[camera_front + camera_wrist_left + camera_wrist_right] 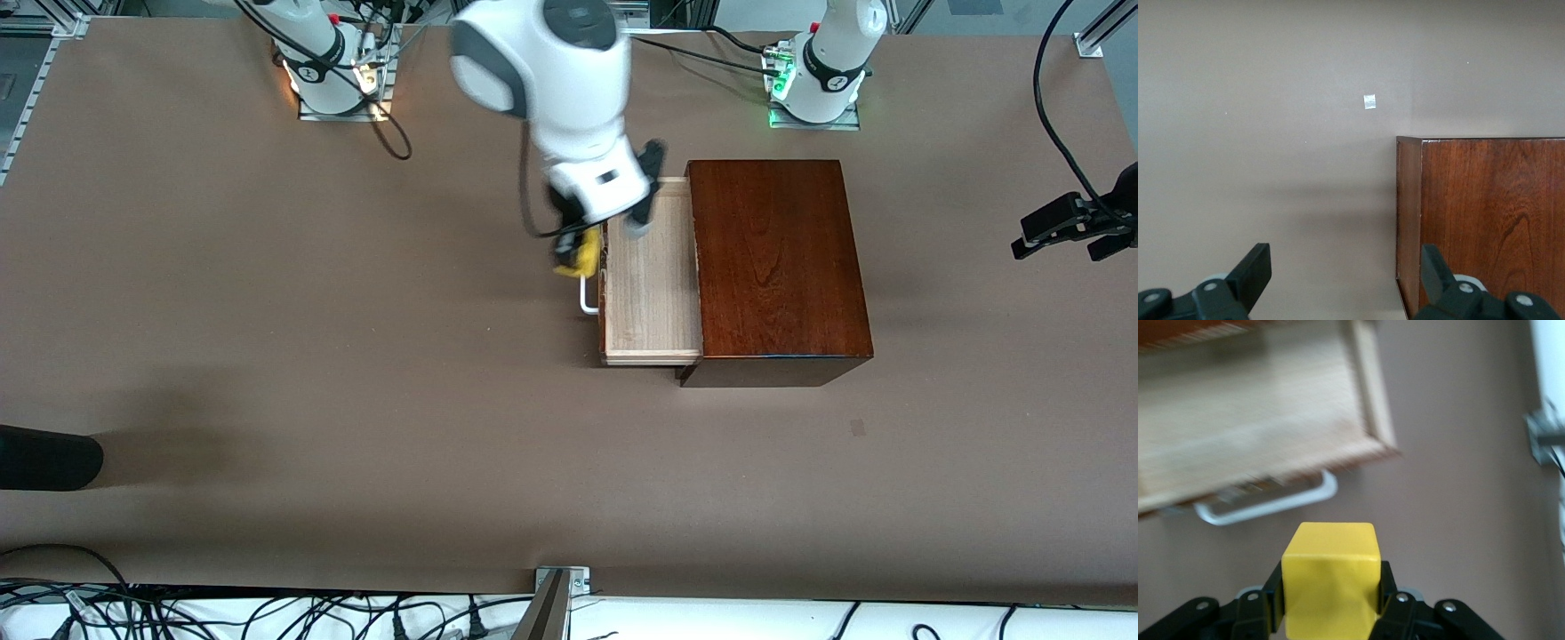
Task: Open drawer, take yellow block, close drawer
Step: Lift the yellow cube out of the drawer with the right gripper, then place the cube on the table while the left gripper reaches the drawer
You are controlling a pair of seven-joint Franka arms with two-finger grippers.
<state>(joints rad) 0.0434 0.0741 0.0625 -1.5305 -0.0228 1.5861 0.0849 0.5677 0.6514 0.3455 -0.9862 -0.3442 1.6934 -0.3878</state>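
Observation:
The drawer [649,284] stands pulled out of the dark reddish-brown wooden box [778,267] toward the right arm's end of the table, and its pale wood inside shows bare. Its white bar handle [587,300] faces that end. My right gripper [576,252] is shut on the yellow block [578,256] and holds it in the air over the drawer's front and handle. In the right wrist view the yellow block [1330,577] sits between the fingers [1386,583], with the drawer [1258,420] and handle [1271,507] higher in the picture. My left gripper [1343,263] is open and empty, up over the bare table beyond the box.
A small tape mark [857,428] lies on the brown table nearer the front camera than the box; it also shows in the left wrist view [1369,101]. My black left gripper with its cable [1071,224] juts in at the left arm's end. A dark rounded object [44,458] lies at the right arm's end.

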